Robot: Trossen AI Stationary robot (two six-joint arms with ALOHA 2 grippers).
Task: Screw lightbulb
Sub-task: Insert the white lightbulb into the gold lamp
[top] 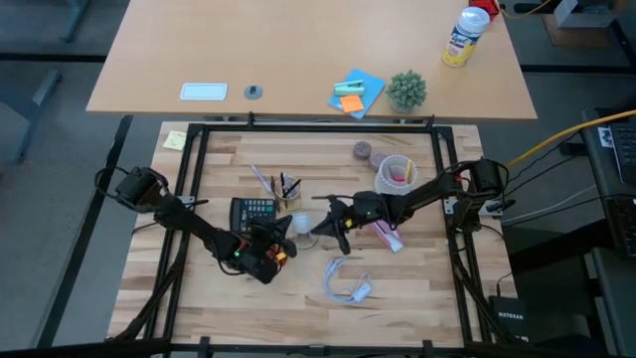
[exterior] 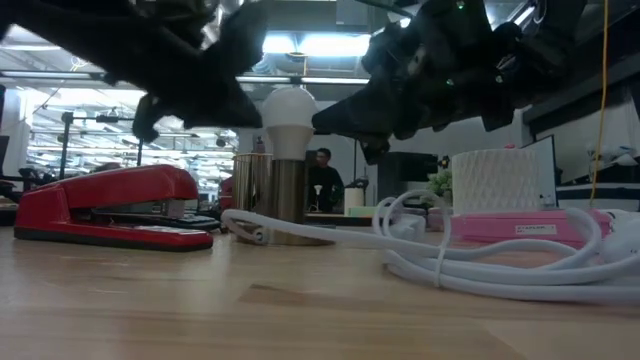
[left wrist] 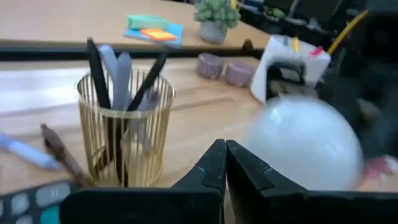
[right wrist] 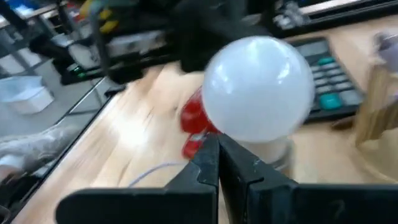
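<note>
The lightbulb [exterior: 288, 108], round and frosted white, stands upright on a brass-coloured cylinder [exterior: 291, 195] near the table's middle [top: 301, 223]. My left gripper [top: 287, 229] is shut just left of it; in its wrist view the shut fingertips [left wrist: 225, 158] point past the lightbulb [left wrist: 305, 146]. My right gripper [top: 317, 229] is shut on the other side of the lightbulb. Its shut fingertips [right wrist: 217, 155] sit right under the globe [right wrist: 258, 87]. The screw end is hidden. My left gripper reaches level from the table's left toward the lightbulb's left side [exterior: 263, 115]; I cannot tell whether its shut fingers touch the glass. My right gripper comes level from the table's right, its shut fingertips against the globe's lower part [right wrist: 231, 132] near the neck. The lightbulb stays upright on its base.
A gold wire pen holder [left wrist: 121, 134] and a calculator [top: 253, 210] stand just behind the left gripper. A red stapler [exterior: 110, 205] lies near the front. A white looped cable [top: 343, 283], a pink flat item [top: 388, 235] and a white cup [top: 396, 175] are to the right.
</note>
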